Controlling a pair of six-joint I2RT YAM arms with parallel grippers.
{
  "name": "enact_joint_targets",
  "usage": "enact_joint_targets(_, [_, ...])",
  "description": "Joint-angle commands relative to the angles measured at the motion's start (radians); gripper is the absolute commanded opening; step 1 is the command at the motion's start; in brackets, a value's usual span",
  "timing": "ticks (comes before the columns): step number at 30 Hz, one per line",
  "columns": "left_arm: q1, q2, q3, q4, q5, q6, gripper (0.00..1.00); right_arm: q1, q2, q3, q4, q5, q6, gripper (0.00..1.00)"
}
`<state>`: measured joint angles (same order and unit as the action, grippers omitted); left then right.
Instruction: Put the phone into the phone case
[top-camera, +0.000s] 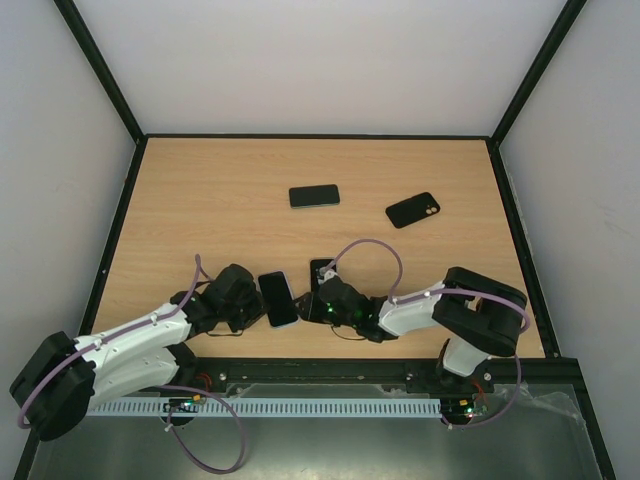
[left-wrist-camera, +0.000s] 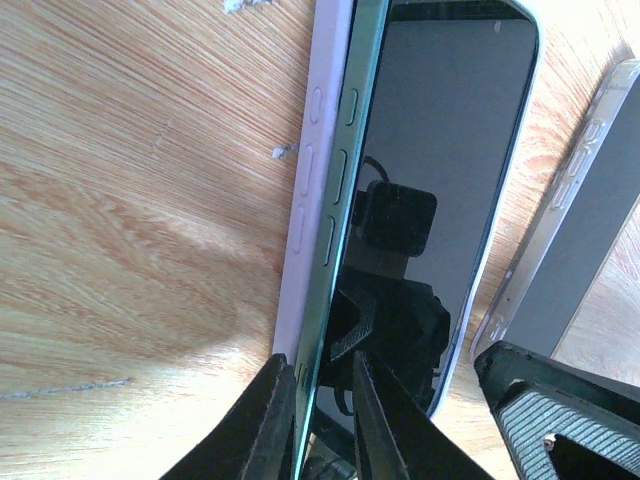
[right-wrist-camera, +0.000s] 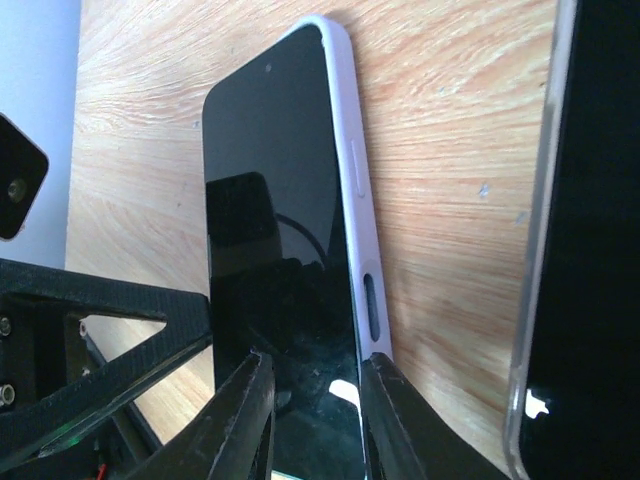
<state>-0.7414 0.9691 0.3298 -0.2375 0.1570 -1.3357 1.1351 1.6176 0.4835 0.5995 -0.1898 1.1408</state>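
The phone (top-camera: 277, 298), dark-screened with a green rim, lies in a lilac phone case (top-camera: 290, 322) near the table's front edge, between both grippers. Seen from the left wrist, the phone's (left-wrist-camera: 440, 150) left edge stands raised above the case wall (left-wrist-camera: 312, 150). My left gripper (left-wrist-camera: 318, 365) is slightly open astride that edge, one finger outside the case and one on the screen. My right gripper (right-wrist-camera: 315, 362) is at the near right corner, jaws slightly apart, with one fingertip (right-wrist-camera: 385, 400) at the case rim (right-wrist-camera: 345, 120) and the other over the screen (right-wrist-camera: 270, 200).
A second phone in a clear case (top-camera: 322, 268) lies just right of the green-rimmed one, partly under my right gripper (top-camera: 318, 305). Two more dark phones (top-camera: 314, 195) (top-camera: 412, 210) lie mid-table. A black frame borders the table.
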Motion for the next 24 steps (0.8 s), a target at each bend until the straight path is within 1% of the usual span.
enact_joint_targets(1, [-0.003,-0.003,-0.011,-0.012,-0.011,-0.002,0.19,0.005,-0.018,0.024,-0.087,0.069,-0.04,0.26])
enact_joint_targets(10, [-0.006,0.002,-0.017,0.001,-0.007,-0.009,0.18,0.006,0.061,0.011,0.02,-0.014,-0.02,0.21])
enact_joint_targets(14, [-0.013,0.007,-0.036,0.04,0.001,-0.03,0.18,0.005,0.072,0.008,0.057,-0.031,-0.008,0.19])
enact_joint_targets(19, [-0.043,0.021,-0.045,0.128,0.018,-0.08,0.14,0.01,0.091,0.009,0.087,-0.05,-0.002,0.17])
enact_joint_targets(24, [-0.08,0.066,-0.027,0.189,0.027,-0.095,0.07,0.014,0.102,0.012,0.098,-0.06,-0.001,0.17])
